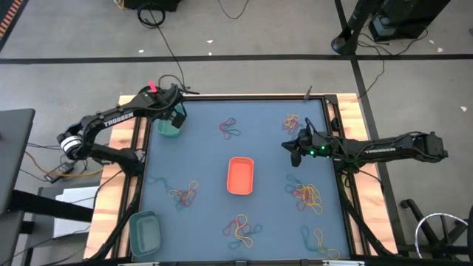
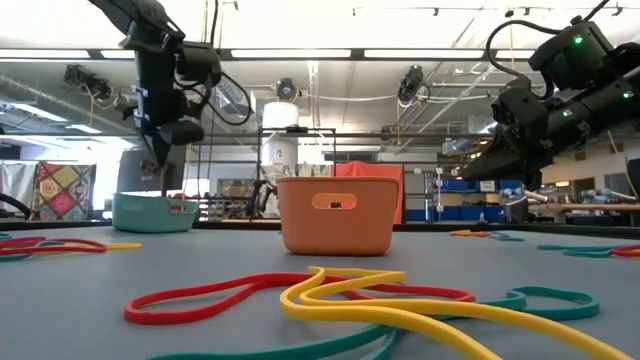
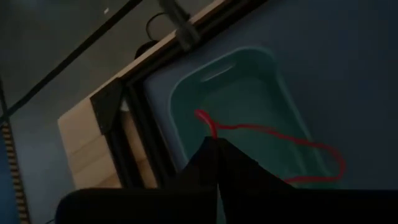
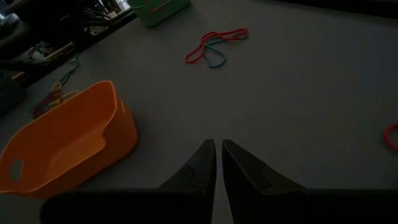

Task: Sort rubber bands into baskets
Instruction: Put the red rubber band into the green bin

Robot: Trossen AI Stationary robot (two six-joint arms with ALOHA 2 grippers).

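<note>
My left gripper (image 1: 176,114) hovers over the bright green basket (image 1: 168,127) at the table's far left, shut on a red rubber band (image 3: 280,134). It also shows above the basket in the low view (image 2: 160,150). My right gripper (image 1: 295,151) is shut and empty above bare mat at the right, far-right of the orange basket (image 1: 240,176); its fingertips show in the right wrist view (image 4: 217,149). The dull teal basket (image 1: 145,230) stands at the near left corner. Mixed piles of rubber bands (image 1: 307,193) lie over the mat. My left gripper pinches the red band between its two shut fingertips, at a point near one end of the loop (image 3: 213,132). The fingers point down from above. The rest of the band (image 3: 329,158) trails slack down inside the green basket (image 3: 249,81).
More band piles lie at the far middle (image 1: 229,129), far right (image 1: 293,122), near left (image 1: 183,193) and near middle (image 1: 240,230). The mat's black frame (image 3: 134,112) and wooden border run close beside the green basket. Bands (image 2: 320,295) lie in the low view's foreground.
</note>
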